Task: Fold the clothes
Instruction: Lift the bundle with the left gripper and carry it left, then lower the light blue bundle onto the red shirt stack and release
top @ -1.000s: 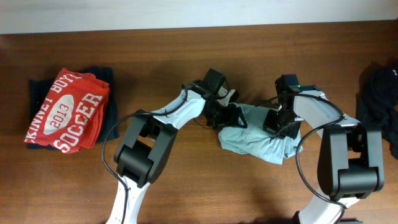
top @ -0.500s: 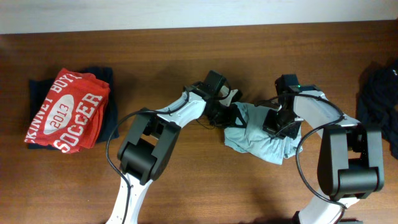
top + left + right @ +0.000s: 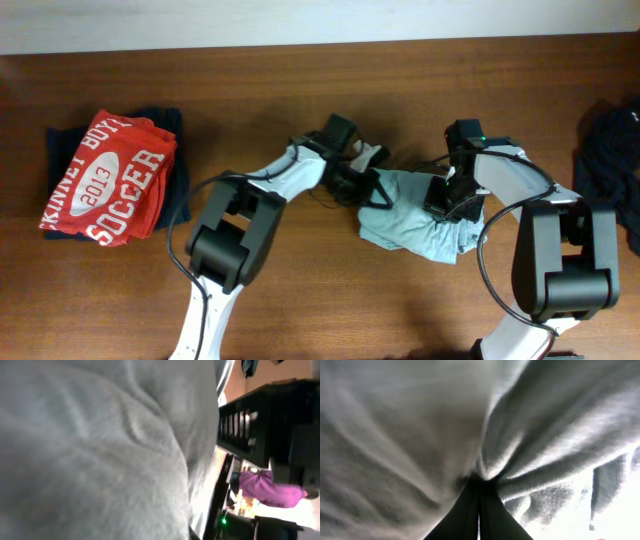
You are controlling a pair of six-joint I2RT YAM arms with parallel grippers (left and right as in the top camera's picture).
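The clothes (image 3: 410,218), a pale grey-blue t-shirt, lie bunched on the wooden table (image 3: 330,310) between my two arms. My left gripper (image 3: 368,190) is at the shirt's left edge, and its fingers look closed on a raised fold there. In the left wrist view the cloth (image 3: 100,450) fills most of the frame and hides the fingers. My right gripper (image 3: 452,200) is at the shirt's right side. In the right wrist view my right gripper (image 3: 480,484) is shut, and the fabric (image 3: 395,425) gathers into a pinch at its dark fingertips.
A folded red t-shirt with white soccer lettering (image 3: 105,180) lies on a dark garment (image 3: 178,195) at the far left. A black garment (image 3: 610,165) is heaped at the right edge. The table's far edge meets a white wall (image 3: 300,20).
My left gripper's jaws have come together on the shirt's left edge, and that edge has bunched up and shifted slightly right. The right arm has stayed still, holding its fold.
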